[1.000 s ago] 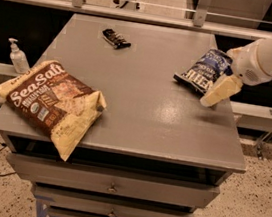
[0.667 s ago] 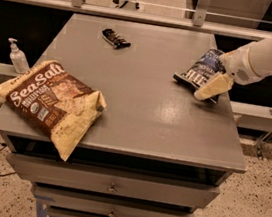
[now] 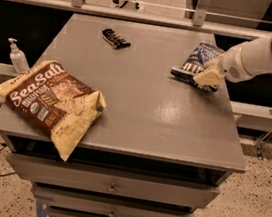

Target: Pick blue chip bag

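My hand [image 3: 208,78] reaches in from the right and lies over the near end of the blue chip bag [image 3: 197,57], which sits bunched up by the far right edge of the desk [image 3: 150,112]. My hand is partly closed and still closing. A large tan Sea Salt bag [image 3: 51,101] overhangs the front left corner.

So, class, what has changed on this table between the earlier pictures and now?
The gripper has slid left, further over the near right corner of the blue chip bag; whether it grips the bag cannot be seen. The bag is bunched up and has shifted slightly back and left. The Sea Salt bag, the black striped object and the pump bottle have not moved.
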`<state>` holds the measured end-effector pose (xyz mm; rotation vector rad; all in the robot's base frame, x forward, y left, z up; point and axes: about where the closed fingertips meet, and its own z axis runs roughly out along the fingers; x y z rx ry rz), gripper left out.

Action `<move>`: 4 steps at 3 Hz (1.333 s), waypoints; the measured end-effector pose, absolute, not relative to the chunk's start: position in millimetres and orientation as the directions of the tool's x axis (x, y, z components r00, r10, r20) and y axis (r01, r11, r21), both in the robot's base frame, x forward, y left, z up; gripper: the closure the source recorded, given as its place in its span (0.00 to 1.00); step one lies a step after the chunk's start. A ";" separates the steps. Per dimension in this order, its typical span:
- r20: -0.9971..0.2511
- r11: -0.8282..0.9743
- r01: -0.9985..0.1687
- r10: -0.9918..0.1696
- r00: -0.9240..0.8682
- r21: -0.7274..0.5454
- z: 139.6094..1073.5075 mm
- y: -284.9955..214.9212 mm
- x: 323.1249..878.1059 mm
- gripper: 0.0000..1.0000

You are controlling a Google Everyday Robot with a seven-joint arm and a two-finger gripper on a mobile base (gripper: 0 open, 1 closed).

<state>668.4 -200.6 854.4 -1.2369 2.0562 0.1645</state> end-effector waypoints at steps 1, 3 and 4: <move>-0.664 0.504 -0.822 -0.714 -0.222 -0.267 876.0 -186.5 674.8 0.86; -0.660 0.381 -0.815 -0.752 0.001 -0.436 942.2 -158.7 684.2 1.00; -0.651 0.364 -0.813 -0.759 0.024 -0.454 945.4 -157.3 684.8 1.00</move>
